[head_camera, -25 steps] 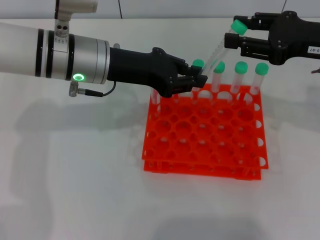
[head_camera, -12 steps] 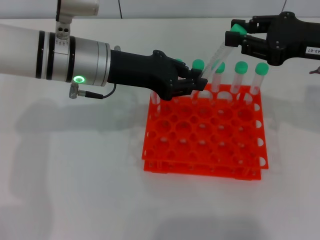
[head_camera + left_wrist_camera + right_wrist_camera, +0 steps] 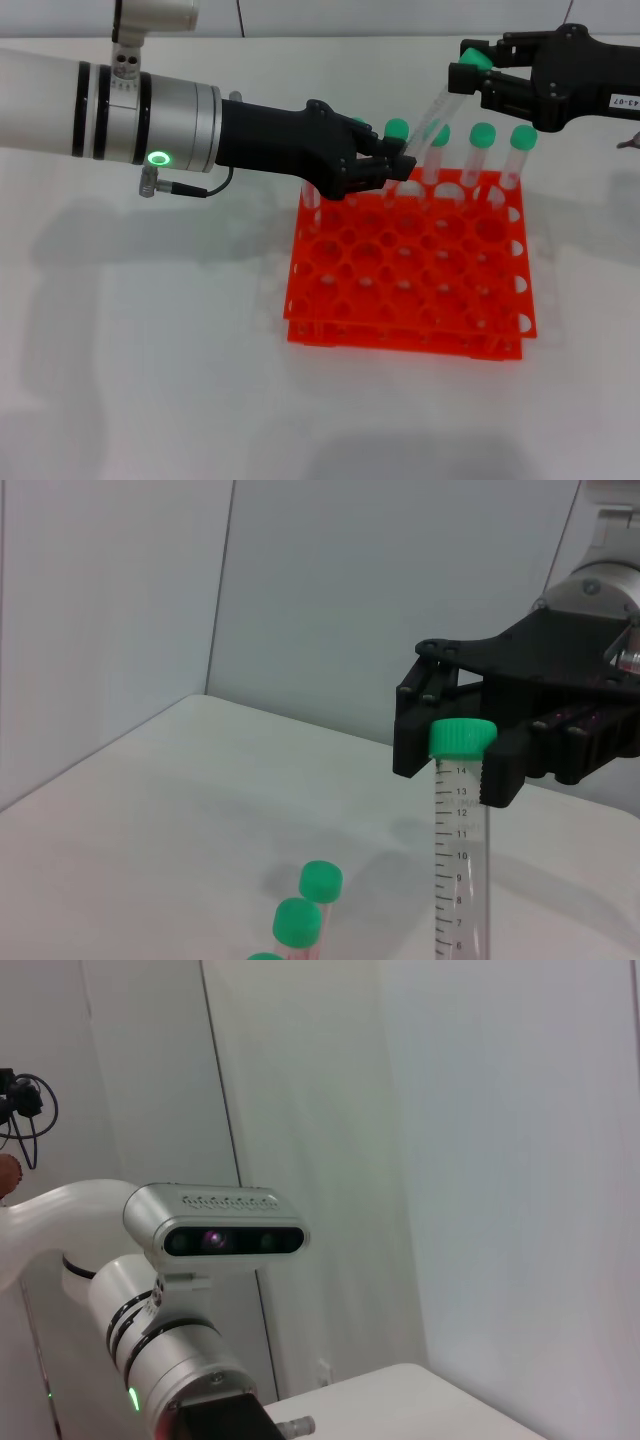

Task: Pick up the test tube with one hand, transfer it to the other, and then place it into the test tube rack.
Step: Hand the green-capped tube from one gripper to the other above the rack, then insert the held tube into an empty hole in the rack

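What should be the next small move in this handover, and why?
Probably the right gripper should finish closing on the green cap, then the left gripper should let go. The test tube leans between them: the left gripper holds its lower end just above the test tube rack, while the right gripper's fingers sit around the cap. Releasing earlier might drop it.

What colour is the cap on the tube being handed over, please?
Green cap, clearest in the left wrist view.
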### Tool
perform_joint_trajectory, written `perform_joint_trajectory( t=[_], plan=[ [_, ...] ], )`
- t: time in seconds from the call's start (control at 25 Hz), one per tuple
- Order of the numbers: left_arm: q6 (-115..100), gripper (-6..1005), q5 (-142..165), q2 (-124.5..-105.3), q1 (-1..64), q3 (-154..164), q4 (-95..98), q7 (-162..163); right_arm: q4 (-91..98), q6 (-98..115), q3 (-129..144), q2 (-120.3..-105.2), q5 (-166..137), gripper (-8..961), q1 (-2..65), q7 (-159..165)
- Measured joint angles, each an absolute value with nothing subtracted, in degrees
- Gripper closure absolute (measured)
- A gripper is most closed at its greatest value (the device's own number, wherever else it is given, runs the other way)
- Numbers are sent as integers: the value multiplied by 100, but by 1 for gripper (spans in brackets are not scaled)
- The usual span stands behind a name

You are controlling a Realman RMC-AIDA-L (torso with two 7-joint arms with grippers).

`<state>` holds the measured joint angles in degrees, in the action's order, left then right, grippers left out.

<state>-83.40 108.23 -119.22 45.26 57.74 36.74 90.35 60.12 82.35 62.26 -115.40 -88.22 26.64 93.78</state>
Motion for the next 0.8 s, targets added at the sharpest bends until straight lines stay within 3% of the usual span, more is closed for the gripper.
perform_joint_trajectory(
  t=[0.48,0.72,0.8],
  plan=[
    [-8338,836,10691,-11944,4506,5782,3535,8946,6056,8259,6256,-11540,-8831,671,2672,9377],
    [-8337,962,10691,-11944,4500,5783,3529,8946,6071,8247,6312,-11539,-8831,677,2677,9378],
    [-8328,953,10689,-11944,4486,5783,3528,8946,6075,8246,6315,-11540,-8831,678,2678,9377]
  ],
)
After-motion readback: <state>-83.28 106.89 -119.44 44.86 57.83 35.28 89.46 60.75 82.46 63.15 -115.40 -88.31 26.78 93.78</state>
